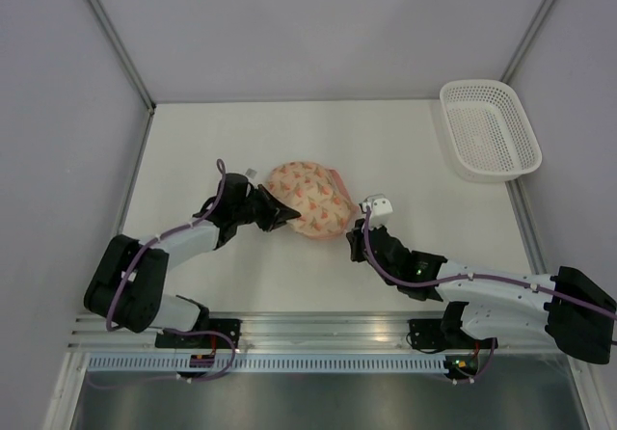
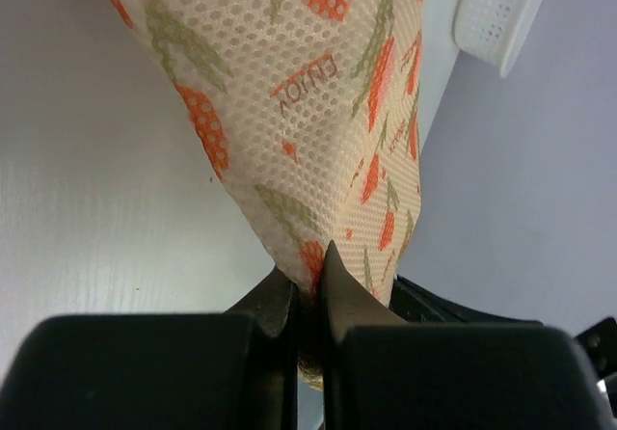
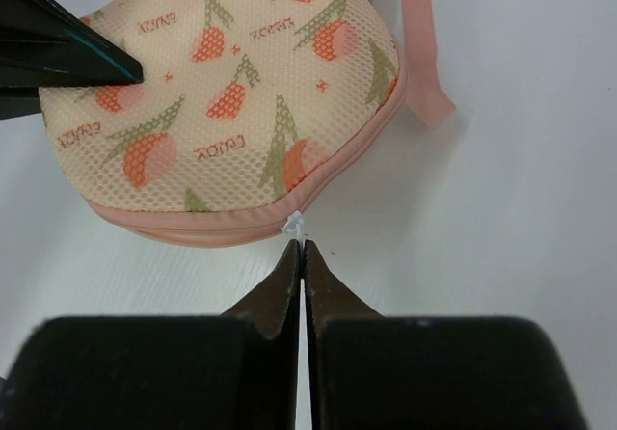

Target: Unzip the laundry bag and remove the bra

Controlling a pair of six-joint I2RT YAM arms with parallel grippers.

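The laundry bag (image 3: 222, 112), just ahead of the right gripper (image 3: 301, 247), is cream mesh. It is printed with orange-pink fruit motifs on olive-green stems and with small orange lettering. Its zip trim (image 3: 193, 226) and loop (image 3: 424, 54) are pink, and the zip pull (image 3: 294, 224) at the fingertips is white. The right gripper and the left gripper (image 2: 310, 256) both have black fingers. The table (image 1: 386, 150) beneath them is white. Well beyond the right gripper, the basket (image 1: 487, 131) is white lattice plastic.
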